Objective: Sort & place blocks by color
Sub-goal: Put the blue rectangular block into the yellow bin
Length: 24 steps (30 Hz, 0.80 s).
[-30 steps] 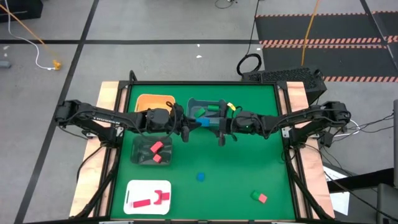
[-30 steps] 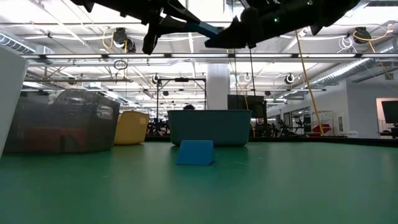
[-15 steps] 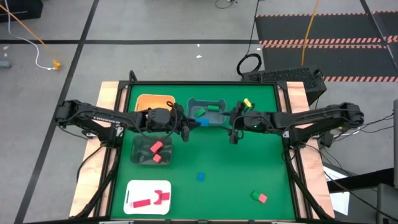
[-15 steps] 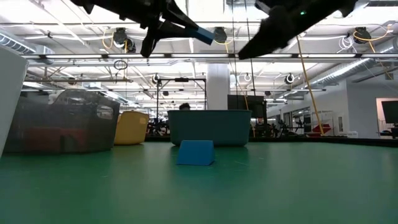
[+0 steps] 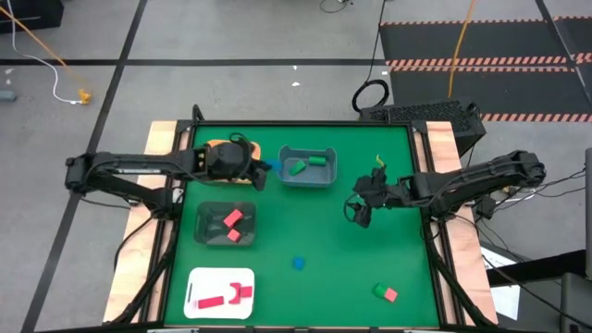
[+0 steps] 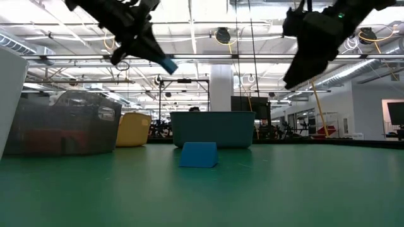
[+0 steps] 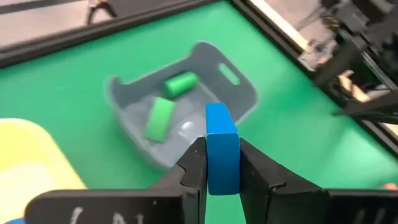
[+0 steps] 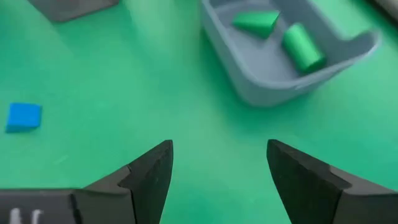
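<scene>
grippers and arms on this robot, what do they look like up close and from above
Both arms are dark, slim and jointed, with cables along them. The left gripper and right gripper each have two flat black wedge-shaped fingers. A faint pale marking shows on each wrist body, and a green light on the right arm.

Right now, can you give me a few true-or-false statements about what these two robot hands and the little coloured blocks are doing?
1. The left hand grips a small blue block. True.
2. The right hand holds a green block. False: its fingers stand open and empty above the green table.
3. The grey plastic bin at the back holds two green blocks. True.
4. The darker grey bin holds blue blocks. False: it holds red blocks.
5. A second blue block lies loose on the table. True.
</scene>
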Tool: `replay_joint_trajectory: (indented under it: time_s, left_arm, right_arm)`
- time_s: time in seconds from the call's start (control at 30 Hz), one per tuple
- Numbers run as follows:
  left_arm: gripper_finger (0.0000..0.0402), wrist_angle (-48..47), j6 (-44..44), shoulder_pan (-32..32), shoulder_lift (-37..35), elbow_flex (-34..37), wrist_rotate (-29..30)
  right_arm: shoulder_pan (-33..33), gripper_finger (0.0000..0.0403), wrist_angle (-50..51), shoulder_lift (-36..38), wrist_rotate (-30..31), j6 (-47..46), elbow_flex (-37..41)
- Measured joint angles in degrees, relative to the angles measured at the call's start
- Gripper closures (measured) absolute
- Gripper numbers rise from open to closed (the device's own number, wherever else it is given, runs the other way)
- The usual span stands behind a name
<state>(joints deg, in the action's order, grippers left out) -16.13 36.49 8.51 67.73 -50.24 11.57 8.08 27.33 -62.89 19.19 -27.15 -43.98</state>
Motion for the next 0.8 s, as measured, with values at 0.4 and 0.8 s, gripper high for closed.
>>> replay_joint_trajectory:
  time_s: [0.4, 0.8]
  left_arm:
    - [0.0343, -28.92, 7.25, 1.97, -6.55, 0.0, 12.37]
    - [0.0301, -34.68, 11.31, 1.97, -2.81, 0.0, 17.47]
  right_arm:
    - [10.16, 0.0154, -16.95, -0.02, -12.03, -14.72, 11.08]
    - [13.85, 0.0154, -38.94, 0.0, -11.79, -15.69, 19.77]
